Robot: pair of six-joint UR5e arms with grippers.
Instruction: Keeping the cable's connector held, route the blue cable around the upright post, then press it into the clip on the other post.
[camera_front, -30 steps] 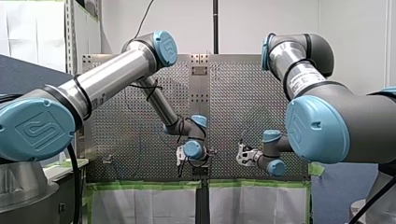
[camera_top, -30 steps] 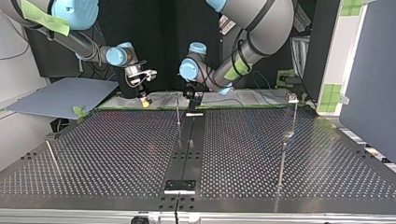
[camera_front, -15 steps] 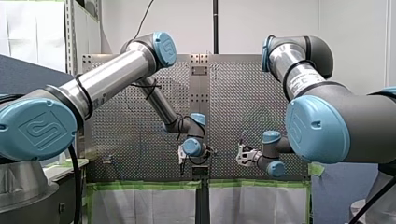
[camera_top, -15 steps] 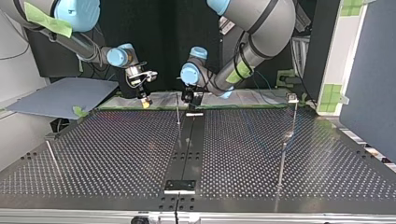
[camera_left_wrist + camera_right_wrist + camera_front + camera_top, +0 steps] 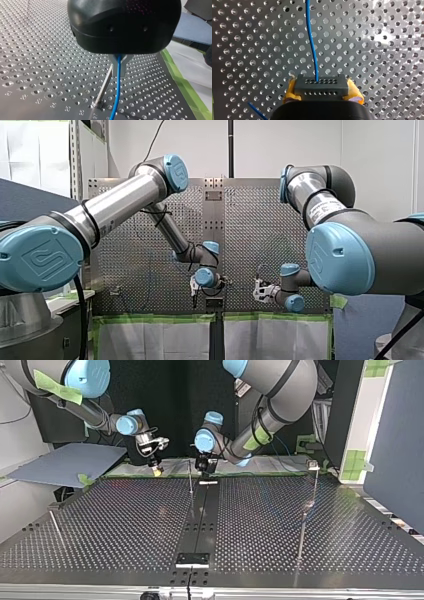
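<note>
Perforated metal surface (image 5: 125,525), dark backdrop beyond.
1. My right hand (image 5: 322,97): yellow pads clamped on the dark connector (image 5: 321,83); upper left of the top view.
2. Blue cable (image 5: 312,45): leaves the connector and runs ahead over the surface.
3. My left hand (image 5: 119,71): metal fingers together on the blue cable; upper centre of the top view.
4. Upright post (image 5: 103,87): just beside the cable, below my left hand.
5. Second post (image 5: 314,485) with clip (image 5: 313,464): upper right of the top view, well apart from both hands.

Gripper: my left gripper (image 5: 118,65) pinches the blue cable (image 5: 115,97) between its metal fingers.
Post: thin metal post (image 5: 103,86), just beside the cable, on the perforated table (image 5: 37,50).
</note>
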